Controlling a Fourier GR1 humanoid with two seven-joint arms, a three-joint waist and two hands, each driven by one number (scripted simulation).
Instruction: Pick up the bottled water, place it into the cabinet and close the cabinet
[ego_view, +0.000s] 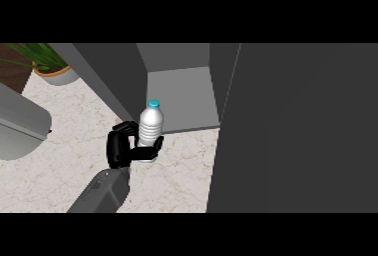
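Left black hand (123, 145) w/ grey forearm comes up from the bottom edge, fingers (150, 148) curled round the lower half of the clear plastic water bottle w/ the teal cap (151, 127). Bottle's upright, held over the pale marble floor (66, 150), right in front of the open grey cabinet (181, 95), its cap just about at the shelf's front edge. Big dark grey cabinet door (295, 130) fills the right side. Potted green plant in a light pot (52, 67) sits top left, a grey rounded object (18, 130) at the left edge.
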